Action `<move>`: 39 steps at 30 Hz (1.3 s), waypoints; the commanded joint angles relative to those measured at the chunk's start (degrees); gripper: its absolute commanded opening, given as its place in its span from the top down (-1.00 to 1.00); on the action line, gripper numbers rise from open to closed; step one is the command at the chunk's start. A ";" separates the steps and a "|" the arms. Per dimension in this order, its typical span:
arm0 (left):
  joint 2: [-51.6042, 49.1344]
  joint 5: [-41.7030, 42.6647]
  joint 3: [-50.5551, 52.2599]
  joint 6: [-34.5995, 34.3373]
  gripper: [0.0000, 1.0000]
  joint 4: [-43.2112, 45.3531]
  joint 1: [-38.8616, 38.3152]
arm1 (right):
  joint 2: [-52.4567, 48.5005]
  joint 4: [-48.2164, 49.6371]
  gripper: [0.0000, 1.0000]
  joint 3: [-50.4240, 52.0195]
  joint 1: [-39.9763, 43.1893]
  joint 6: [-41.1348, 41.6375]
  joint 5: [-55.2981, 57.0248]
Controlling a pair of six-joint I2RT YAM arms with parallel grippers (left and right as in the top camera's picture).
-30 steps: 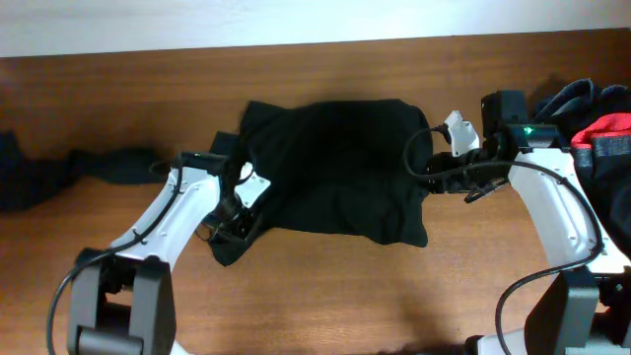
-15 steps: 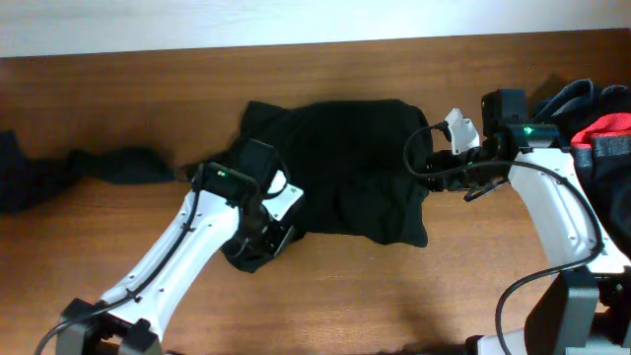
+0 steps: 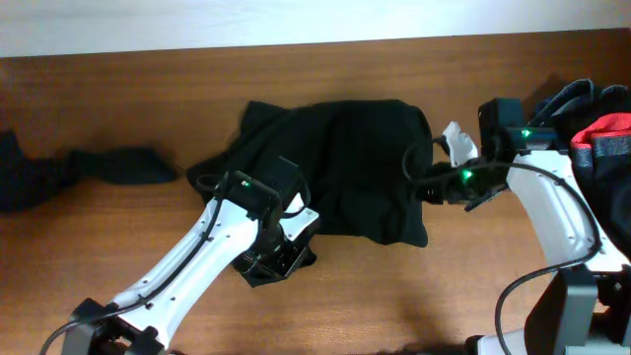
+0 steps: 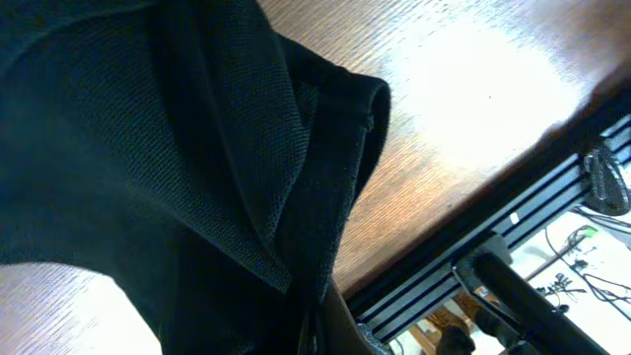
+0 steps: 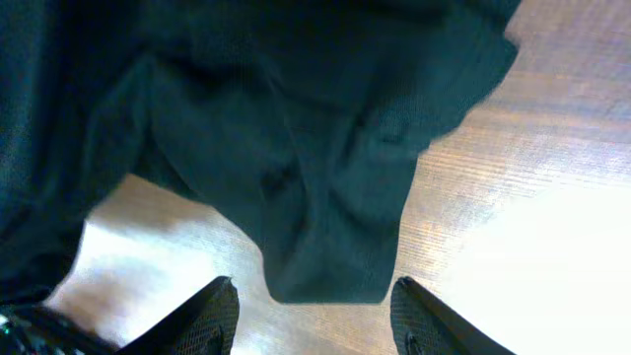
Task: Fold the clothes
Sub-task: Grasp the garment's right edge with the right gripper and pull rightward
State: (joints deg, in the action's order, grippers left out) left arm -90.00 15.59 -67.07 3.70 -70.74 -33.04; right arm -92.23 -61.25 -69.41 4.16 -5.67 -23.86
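The wooden table [image 3: 118,108] fills almost the whole overhead view. In the middle of it, a little to the far side, lies the black top [image 3: 345,158], spread out but with many wrinkles. Its near left corner is pulled away from the rest, toward the near edge.

The left arm [image 3: 197,261] comes in from the near left and reaches up to this corner. The right arm [image 3: 557,212] comes in from the near right and bends to the right edge of the black top.

At the far right edge of the table there is a pile of clothes [image 3: 577,99], dark on its left side with a red piece [image 3: 603,130] on top. On the left side, well apart from the black top, a dark garment [image 3: 108,166] lies stretched toward the left edge.

The left gripper [image 3: 279,264] is pressed together on the near left corner of the black top. In the left wrist view the cloth [image 4: 197,177] runs down into it.

The right gripper [image 5: 314,314] has its fingers [image 5: 212,316] spread apart. A part of the black top lying on the table is beyond them, and they do not pinch it.
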 commanded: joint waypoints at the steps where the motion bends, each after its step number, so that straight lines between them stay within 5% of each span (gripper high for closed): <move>1: 0.61 -2.14 -0.26 -0.52 0.99 -0.02 -0.20 | -0.15 1.31 -0.09 5.20 0.37 2.10 -0.22; 24: 0.61 -2.12 -0.26 -0.52 0.99 2.58 -0.20 | -0.20 29.16 -0.01 16.13 0.39 16.63 3.61; 39: 0.61 -2.10 -0.26 -0.52 1.00 2.58 -0.20 | -6.05 32.35 0.07 16.76 0.35 16.68 4.90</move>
State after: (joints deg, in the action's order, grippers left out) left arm -90.00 13.47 -67.07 3.57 -68.16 -33.04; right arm -95.81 -29.50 -53.43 4.21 10.57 -19.84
